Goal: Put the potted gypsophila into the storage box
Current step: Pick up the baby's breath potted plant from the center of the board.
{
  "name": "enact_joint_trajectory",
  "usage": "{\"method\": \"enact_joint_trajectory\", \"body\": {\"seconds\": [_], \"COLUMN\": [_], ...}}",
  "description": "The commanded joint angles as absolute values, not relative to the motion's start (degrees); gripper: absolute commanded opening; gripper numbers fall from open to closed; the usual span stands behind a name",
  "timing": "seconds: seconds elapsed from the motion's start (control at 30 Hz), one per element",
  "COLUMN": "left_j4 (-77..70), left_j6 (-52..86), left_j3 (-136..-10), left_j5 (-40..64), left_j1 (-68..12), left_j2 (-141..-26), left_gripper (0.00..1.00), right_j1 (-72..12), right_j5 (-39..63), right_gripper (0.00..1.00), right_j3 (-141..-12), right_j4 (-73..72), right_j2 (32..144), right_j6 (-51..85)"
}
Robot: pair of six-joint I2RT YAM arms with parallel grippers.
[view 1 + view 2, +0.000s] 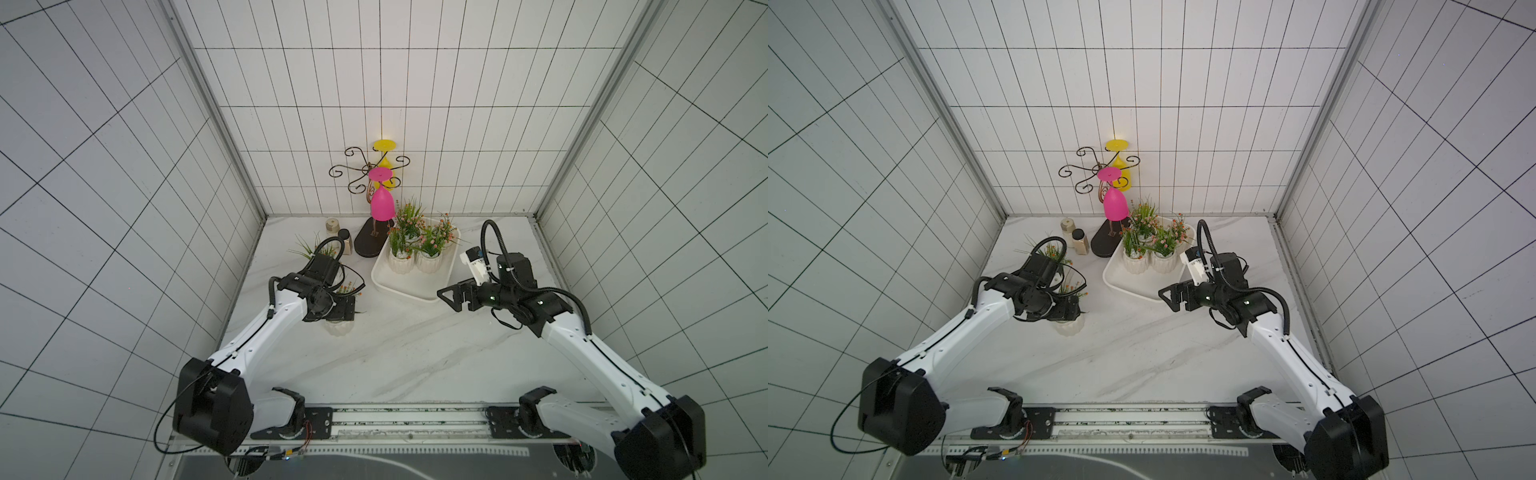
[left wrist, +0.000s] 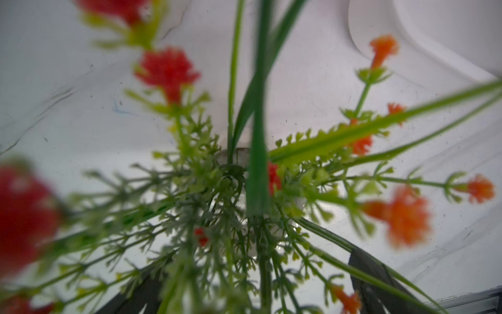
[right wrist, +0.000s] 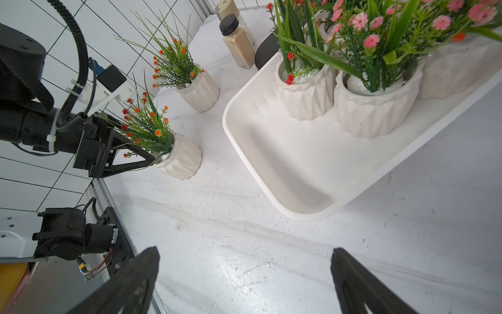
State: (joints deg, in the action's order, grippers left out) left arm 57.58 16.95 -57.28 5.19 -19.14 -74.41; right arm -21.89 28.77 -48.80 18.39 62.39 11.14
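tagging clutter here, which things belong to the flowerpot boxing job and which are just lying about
Job: storage box, four pots in it, near loose pot, far loose pot, left gripper, right gripper.
Lying about: dark-lidded jar, pale-lidded jar, goblet rack, pink goblet, yellow goblet.

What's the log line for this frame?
left tool: open around near pot rim | right tool: open, empty, beside storage box | far pot: on table

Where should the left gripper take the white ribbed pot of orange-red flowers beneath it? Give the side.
Take the white ribbed pot by its upper wall under the rim, from above, a finger either side. It stands upright with stems rising from its middle, so the open left gripper can straddle them.
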Motion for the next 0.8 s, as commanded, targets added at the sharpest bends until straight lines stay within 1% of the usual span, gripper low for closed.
{"method": "enact_joint_trajectory", "body": {"seconds": [0.0, 0.57, 0.77], "left_j4": [55.5, 54.2, 56.6], "left_j6": [17.2, 17.1, 17.7], "left_j3": [-57.7, -58.8, -58.7], "left_j5": [5.6, 3.5, 2.7], "left_j1": [-19.3, -21.3, -21.9], "left_j2": [-75.7, -79.0, -77.5], "left_gripper": [0.97, 0.97, 0.97], "right_j1": [-21.4, -21.3, -21.2], "right_j5": [29.9, 30.3, 30.3], "right_gripper": [0.99, 0.99, 0.99], "right_j3": [-47.6, -47.6, -47.8], "right_j4": [17.9, 16.1, 16.1], "right_j2": [62.1, 62.5, 62.2], "right_j6": [10.6, 10.5, 10.5]}}
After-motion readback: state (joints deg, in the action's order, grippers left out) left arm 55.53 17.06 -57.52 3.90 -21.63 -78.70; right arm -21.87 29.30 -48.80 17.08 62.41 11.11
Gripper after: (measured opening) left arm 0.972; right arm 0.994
